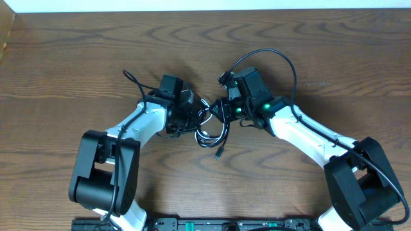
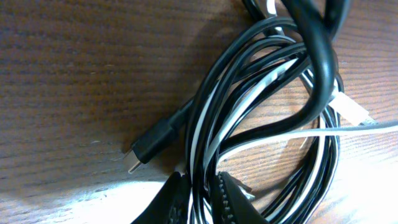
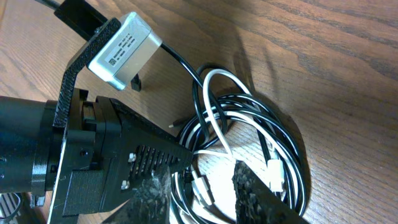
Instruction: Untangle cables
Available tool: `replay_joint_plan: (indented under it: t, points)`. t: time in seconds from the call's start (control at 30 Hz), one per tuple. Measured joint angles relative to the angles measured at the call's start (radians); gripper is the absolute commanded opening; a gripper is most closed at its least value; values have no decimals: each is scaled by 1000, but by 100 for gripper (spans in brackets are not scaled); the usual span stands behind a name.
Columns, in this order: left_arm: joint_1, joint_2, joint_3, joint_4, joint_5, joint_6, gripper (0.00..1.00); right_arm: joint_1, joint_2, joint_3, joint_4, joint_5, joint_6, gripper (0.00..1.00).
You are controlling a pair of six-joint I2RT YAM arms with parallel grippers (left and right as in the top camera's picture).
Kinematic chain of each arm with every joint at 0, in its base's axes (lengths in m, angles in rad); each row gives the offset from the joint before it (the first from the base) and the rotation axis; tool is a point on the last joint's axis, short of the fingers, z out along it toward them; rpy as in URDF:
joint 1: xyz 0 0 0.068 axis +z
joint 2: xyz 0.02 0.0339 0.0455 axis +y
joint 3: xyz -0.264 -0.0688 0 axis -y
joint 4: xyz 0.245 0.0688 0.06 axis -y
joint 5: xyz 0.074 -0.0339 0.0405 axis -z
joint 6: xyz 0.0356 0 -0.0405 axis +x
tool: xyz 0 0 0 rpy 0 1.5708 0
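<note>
Glossy black cable (image 2: 163, 134), wooden table (image 2: 74, 74).

White arms (image 1: 138, 125), black joints (image 1: 103, 168) — green lights (image 1: 264, 106) on the right wrist.

The dark wood-grain table (image 1: 64, 70) carries the cables (image 1: 212, 131), heaped in one loose coil near its middle. The black cable (image 2: 205, 93) and the white cable (image 2: 292, 134) loop through each other on the wood. In the overhead view a plug end (image 1: 218, 154) trails out at the coil's 6 o'clock. In the left wrist view a black plug (image 2: 146, 149) lies flat at the coil's 8 o'clock.
</note>
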Motion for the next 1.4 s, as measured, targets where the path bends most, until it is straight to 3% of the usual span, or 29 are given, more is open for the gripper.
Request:
replay_joint_plan:
  t: [0.27,0.33,1.1,1.17,1.2,1.23,1.4]
  points:
    - [-7,0,0,9,-13,-7,17,10,0,0,-3,8,0,33]
    - [-6,0,0,8,-14,-7,8,16,0,0,-3,9,0,34]
    - [6,0,0,0,3,2,7,40,158,0,97,-3,1,37]
    - [8,0,0,-1,13,21,8,40,172,0,103,-3,0,29]
    - [10,0,0,-3,17,26,7,40,175,0,105,-2,0,10]
    - [13,0,0,-5,23,31,7,40,185,0,105,-1,2,4]
    - [66,0,0,-37,49,48,8,39,206,0,99,8,0,1]
